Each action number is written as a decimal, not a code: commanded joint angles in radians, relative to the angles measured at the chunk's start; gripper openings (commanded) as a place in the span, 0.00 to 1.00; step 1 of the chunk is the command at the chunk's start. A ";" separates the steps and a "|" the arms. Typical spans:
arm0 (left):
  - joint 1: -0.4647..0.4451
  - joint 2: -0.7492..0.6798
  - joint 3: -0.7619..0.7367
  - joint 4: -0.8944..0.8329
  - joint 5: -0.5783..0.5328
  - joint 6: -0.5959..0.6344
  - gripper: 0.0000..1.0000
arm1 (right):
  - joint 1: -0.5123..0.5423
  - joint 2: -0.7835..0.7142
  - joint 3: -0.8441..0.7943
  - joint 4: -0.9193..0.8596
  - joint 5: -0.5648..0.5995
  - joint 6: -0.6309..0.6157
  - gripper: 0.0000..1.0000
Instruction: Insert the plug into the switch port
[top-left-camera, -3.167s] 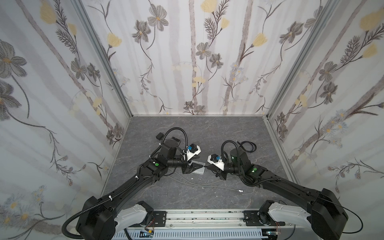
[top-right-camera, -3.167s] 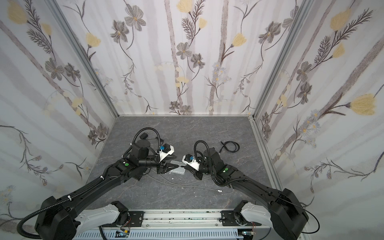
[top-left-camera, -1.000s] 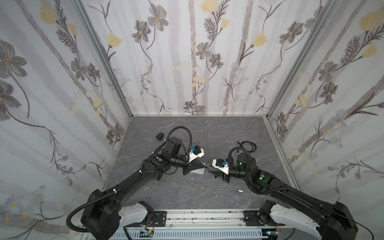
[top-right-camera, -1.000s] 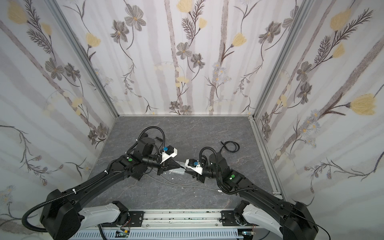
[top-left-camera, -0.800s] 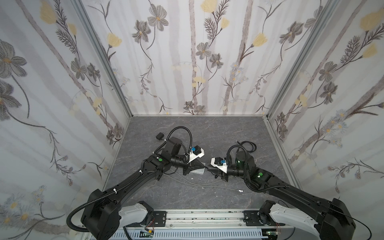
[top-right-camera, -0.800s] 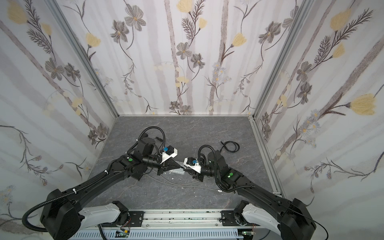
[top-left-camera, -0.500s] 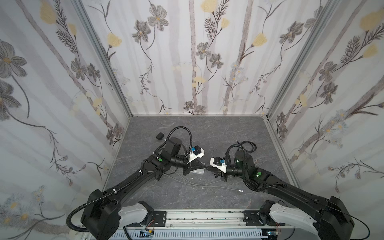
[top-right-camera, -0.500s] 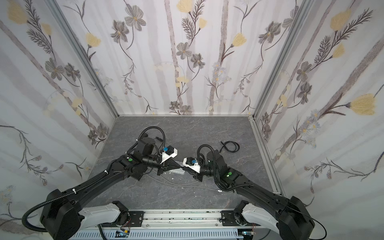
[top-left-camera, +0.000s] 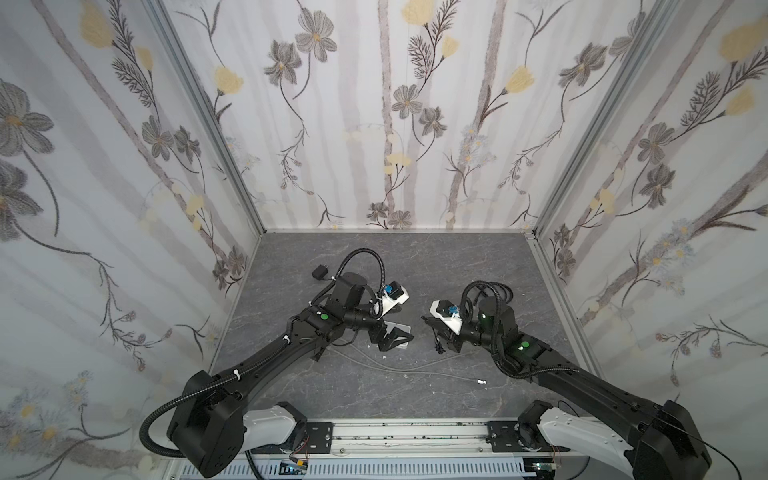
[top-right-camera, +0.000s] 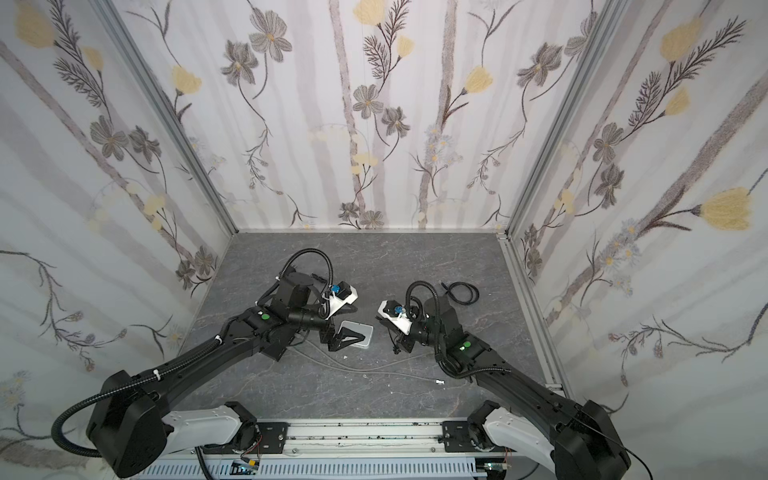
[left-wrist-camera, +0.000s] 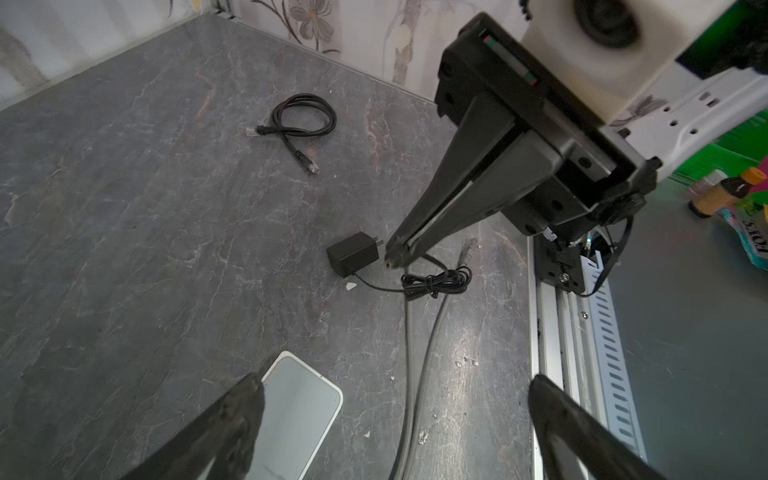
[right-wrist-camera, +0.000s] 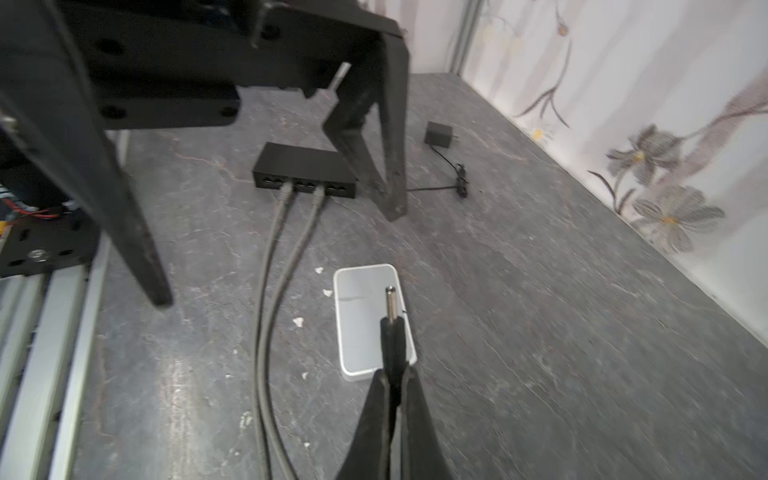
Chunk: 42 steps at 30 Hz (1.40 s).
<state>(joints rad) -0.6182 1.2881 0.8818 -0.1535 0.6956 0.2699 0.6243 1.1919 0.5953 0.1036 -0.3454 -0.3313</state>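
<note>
In both top views the left claw (top-left-camera: 394, 337) is seen spread wide above the white box (top-right-camera: 365, 328), with nothing held. The right claw (top-left-camera: 434, 334) lies at its 3 o'clock and the adapter (top-left-camera: 319, 273) at 11 o'clock.

In the left wrist view a coiled black cable (left-wrist-camera: 303, 120) is seen well apart.

In the right wrist view the plug (right-wrist-camera: 390, 307) is pinched tight and aimed toward the switch (right-wrist-camera: 305, 170). Since it is unheld, the switch could be pushed away. The way is barred by grey cables (right-wrist-camera: 266, 332) and the left claw's fingers (right-wrist-camera: 395, 174).
</note>
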 joint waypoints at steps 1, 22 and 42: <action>0.001 0.048 0.042 -0.041 -0.166 -0.089 1.00 | -0.036 0.022 0.069 -0.051 0.286 0.012 0.00; 0.065 0.456 0.350 -0.578 -0.404 -0.116 0.64 | 0.092 0.387 0.131 -0.290 0.250 -0.064 0.00; 0.096 0.630 0.421 -0.664 -0.229 -0.163 0.51 | 0.133 0.624 0.270 -0.314 0.205 -0.165 0.00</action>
<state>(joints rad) -0.5240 1.9102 1.2919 -0.7971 0.4519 0.1093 0.7578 1.8038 0.8509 -0.2203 -0.1314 -0.4583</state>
